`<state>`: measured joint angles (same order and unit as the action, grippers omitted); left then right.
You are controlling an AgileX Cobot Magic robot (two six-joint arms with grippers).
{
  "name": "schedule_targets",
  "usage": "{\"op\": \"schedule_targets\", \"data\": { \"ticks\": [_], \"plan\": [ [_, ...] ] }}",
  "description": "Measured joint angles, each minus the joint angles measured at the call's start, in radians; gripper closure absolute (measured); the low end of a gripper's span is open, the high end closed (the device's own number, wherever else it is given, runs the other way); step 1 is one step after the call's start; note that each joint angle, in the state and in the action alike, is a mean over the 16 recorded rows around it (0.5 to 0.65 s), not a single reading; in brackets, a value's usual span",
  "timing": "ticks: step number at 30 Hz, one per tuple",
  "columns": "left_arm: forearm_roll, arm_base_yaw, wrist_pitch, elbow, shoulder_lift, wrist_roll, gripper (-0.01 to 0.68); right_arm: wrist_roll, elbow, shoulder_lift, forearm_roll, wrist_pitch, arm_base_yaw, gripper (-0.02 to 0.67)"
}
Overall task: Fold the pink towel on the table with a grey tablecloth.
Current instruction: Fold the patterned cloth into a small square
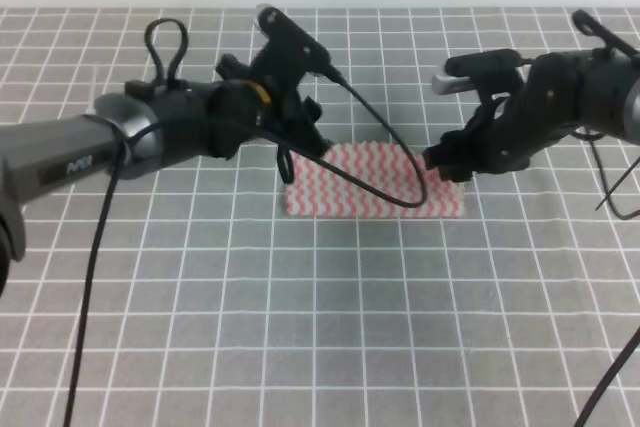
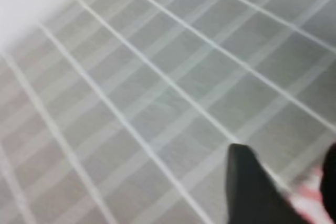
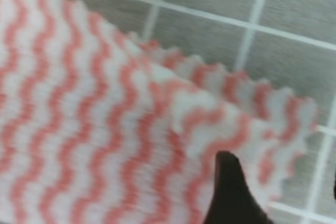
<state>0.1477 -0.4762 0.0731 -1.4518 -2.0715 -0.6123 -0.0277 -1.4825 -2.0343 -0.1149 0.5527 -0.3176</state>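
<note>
My left gripper's [image 1: 290, 159] fingers sit at the towel's [image 1: 372, 183] 9 o'clock edge, but blur and the arm's bulk mean I cannot tell whether they are pinching cloth or parted. The towel lies as a folded strip near the middle of the table [image 1: 330, 327], its layers showing stacked in the right wrist view. At its 3 o'clock corner my right gripper [image 1: 447, 166] meets the cloth; I cannot tell its grip either.

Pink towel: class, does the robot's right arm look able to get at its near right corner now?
Probably yes. The right gripper already sits at the pink towel's right edge, with only grey tablecloth around that corner.
</note>
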Motion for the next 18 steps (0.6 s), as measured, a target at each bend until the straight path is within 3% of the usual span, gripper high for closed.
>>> {"op": "schedule_targets", "data": {
  "ticks": [9, 18],
  "plan": [
    [0.003, -0.039, 0.15, 0.0, 0.008, 0.091, 0.628, 0.016, -0.014, -0.001, -0.028, 0.079, 0.037, 0.283],
    [0.003, -0.044, 0.197, 0.0, -0.026, 0.096, 0.672, -0.012, -0.023, 0.0, -0.103, 0.146, 0.047, 0.307]
  ]
}}
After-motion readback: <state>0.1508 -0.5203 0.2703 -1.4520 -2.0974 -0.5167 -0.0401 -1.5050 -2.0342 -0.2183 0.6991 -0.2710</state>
